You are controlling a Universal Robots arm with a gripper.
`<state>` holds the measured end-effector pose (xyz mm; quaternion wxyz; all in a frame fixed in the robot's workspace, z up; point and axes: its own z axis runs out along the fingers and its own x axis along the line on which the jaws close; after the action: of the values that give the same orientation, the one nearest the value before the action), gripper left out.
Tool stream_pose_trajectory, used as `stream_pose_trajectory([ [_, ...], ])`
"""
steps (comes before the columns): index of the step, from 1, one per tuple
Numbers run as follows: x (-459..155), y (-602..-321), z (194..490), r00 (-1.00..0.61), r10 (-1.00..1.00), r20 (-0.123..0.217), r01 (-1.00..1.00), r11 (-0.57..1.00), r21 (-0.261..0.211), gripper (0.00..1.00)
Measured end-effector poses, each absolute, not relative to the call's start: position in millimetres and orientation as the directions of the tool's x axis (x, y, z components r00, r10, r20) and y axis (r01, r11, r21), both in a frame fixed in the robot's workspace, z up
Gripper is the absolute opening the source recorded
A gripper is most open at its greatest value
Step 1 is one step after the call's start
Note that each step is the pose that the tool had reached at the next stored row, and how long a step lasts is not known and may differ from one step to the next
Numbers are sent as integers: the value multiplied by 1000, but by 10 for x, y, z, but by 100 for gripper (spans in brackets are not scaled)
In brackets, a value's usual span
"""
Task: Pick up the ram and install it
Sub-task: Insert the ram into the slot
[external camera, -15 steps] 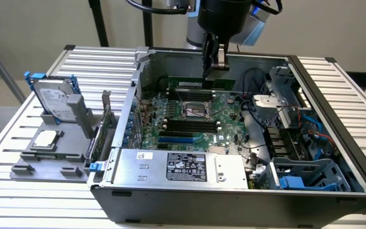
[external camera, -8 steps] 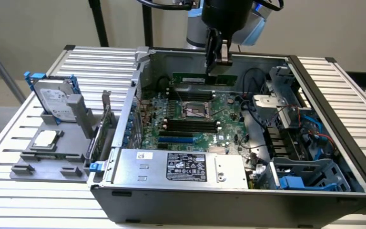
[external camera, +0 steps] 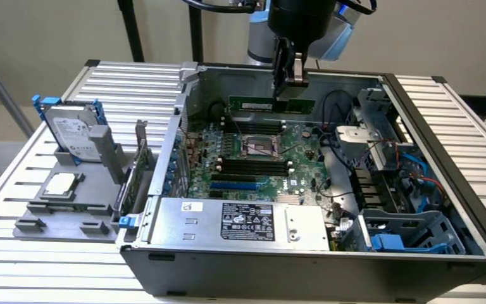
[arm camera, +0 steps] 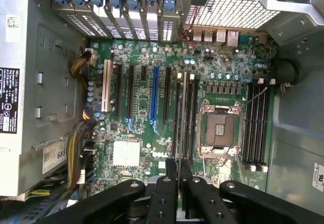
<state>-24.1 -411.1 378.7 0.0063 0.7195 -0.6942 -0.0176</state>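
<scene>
1. Nearest in the exterior view: slatted metal table (external camera: 23, 266), with an open computer case (external camera: 311, 272) lying flat on it, side panel off.
2. Just inside the case's near wall: silver power-supply box (external camera: 243, 221) with a black label; blue drive cage (external camera: 395, 240) in the near corner on the exterior view's right.
3. Outside the case, on the exterior view's left: grey holder (external camera: 36, 225) carrying a square silver processor chip (external camera: 60, 183). Farther back on it, a hard drive (external camera: 68, 133) upright in blue brackets.
4. Mid-case: green motherboard (external camera: 226, 180) with an empty processor socket (external camera: 260, 147); black memory slots (external camera: 243, 166) just on the socket's near side.
5. Beyond the socket: the ram (external camera: 255, 104), on edge, long side running across the exterior view, over the board's far end. Not touching a slot.
6. Straight above it: gripper (external camera: 291, 88), drawn narrow and clamped on the ram's upper edge, near the middle of its length.
7. Seen from the wrist: black fingers (arm camera: 164, 198) close together, board spread out below, socket just to one side.
8. Farthest: arm (external camera: 311, 19) reaching down over the case's back wall.
</scene>
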Motion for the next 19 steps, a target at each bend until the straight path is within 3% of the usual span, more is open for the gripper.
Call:
stream_pose_trajectory([
  [19,-314,-4130,3576,16,-1000,-22,-999,-16,28,14],
])
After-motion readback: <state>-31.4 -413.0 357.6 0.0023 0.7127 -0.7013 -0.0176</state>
